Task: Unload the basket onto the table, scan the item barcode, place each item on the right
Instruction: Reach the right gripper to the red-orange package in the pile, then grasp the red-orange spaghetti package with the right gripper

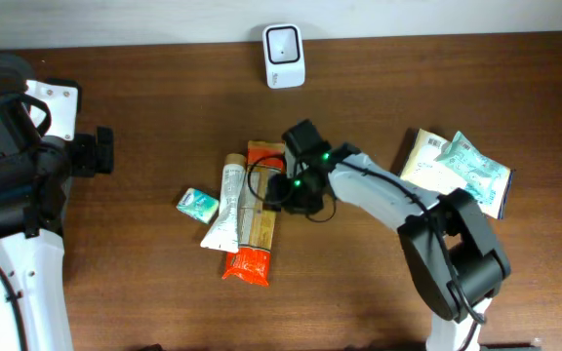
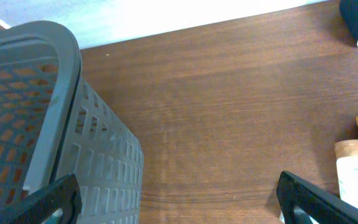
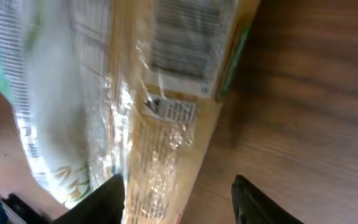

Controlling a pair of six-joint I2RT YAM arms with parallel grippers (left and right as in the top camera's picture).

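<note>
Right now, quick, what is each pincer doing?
Left pincer: open, holding nothing.
Right pincer: open, straddling the clear-wrapped packet, not yet gripping it.

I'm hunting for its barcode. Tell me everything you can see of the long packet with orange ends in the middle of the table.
The long packet looks like crinkly, glossy clear film over tan contents, with orange-red printed ends. It lies flat on the table. In the right wrist view a barcode on it faces up. A white squeeze tube lies along one long side, touching it. The right gripper sits over the other side, its fingers apart on either side of the packet's edge.
</note>
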